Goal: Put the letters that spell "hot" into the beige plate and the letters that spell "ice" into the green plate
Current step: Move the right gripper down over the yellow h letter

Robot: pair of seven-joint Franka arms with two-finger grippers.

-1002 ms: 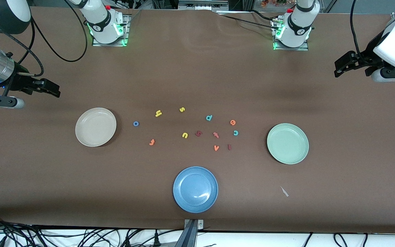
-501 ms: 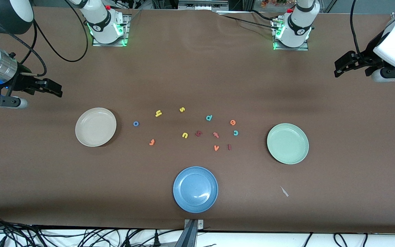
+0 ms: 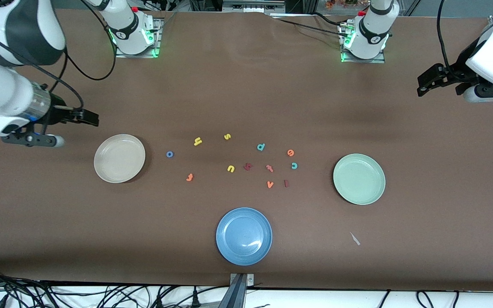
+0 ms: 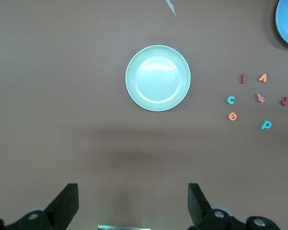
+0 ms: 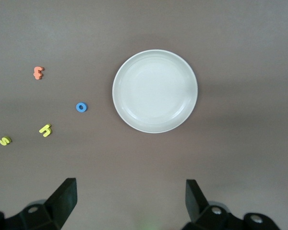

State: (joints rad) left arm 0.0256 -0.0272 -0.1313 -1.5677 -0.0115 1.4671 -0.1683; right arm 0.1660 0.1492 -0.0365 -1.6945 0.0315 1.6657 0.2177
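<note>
The beige plate (image 3: 119,158) (image 5: 155,91) lies toward the right arm's end of the table and the green plate (image 3: 359,179) (image 4: 158,78) toward the left arm's end. Between them lie the yellow h (image 3: 197,141), blue o (image 3: 170,154), orange t (image 3: 189,177), dark red i (image 3: 286,183), teal c (image 3: 294,165) and orange e (image 3: 290,152). My right gripper (image 3: 92,118) (image 5: 129,199) hangs open and holds nothing, over bare table beside the beige plate. My left gripper (image 3: 421,87) (image 4: 133,201) waits open, with nothing in it, over the table's left-arm end.
A blue plate (image 3: 244,236) lies nearest the front camera. Other letters sit in the cluster: yellow s (image 3: 227,137), yellow u (image 3: 230,168), teal d (image 3: 261,147), orange v (image 3: 270,184), a dark red h-like letter (image 3: 247,166) and a coral t-like one (image 3: 269,168). A pale scrap (image 3: 354,238) lies near the green plate.
My right arm has swung in toward the beige plate, its gripper staying open. The left arm, plates and letters have not moved.
</note>
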